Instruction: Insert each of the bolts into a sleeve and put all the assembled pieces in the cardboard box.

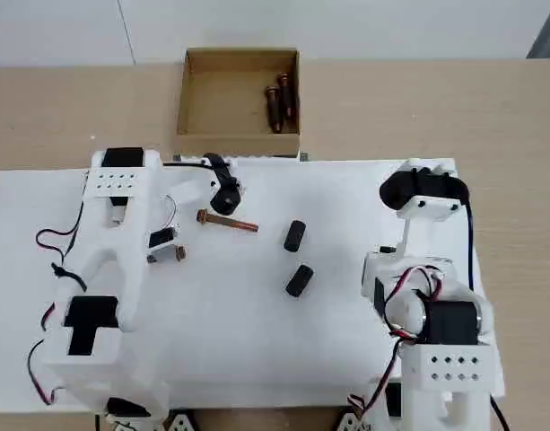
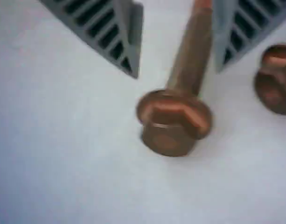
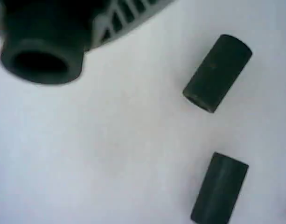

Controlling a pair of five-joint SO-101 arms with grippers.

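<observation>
Fingers [image 2: 112, 32] of the left hand [image 2: 177, 67] are standing well apart and gripping nothing. They are straddling the shank of a copper-coloured bolt [image 2: 173, 119], one finger to each side without clearly touching it. The bolt is lying flat on the white sheet [image 1: 257, 350] that is covering the tabletop [image 1: 77, 108], and its flanged head is sitting clear of the fingertips. The head of a second bolt [image 2: 275, 79] is resting just outside one finger, near the first bolt but apart from it. From above, the left hand is hovering over the shank of the bolt, whose head is showing beside the gripper. Across the sheet, the right hand [image 1: 409, 190] is hanging well apart from the bolts and appears to be closing on a black sleeve [image 3: 40, 53], which is sitting against its ribbed finger with the open bore showing. Between the two hands, a nearer sleeve [image 1: 300, 279] and a farther sleeve [image 1: 295, 235] are lying loose on the sheet, close together but not touching, the farther one just past the second bolt's tip. Beyond the sheet's far edge, the cardboard box [image 1: 222, 99] is sitting on the bare tabletop, holding a few copper-coloured pieces [image 1: 279, 103] bunched against one wall.
</observation>
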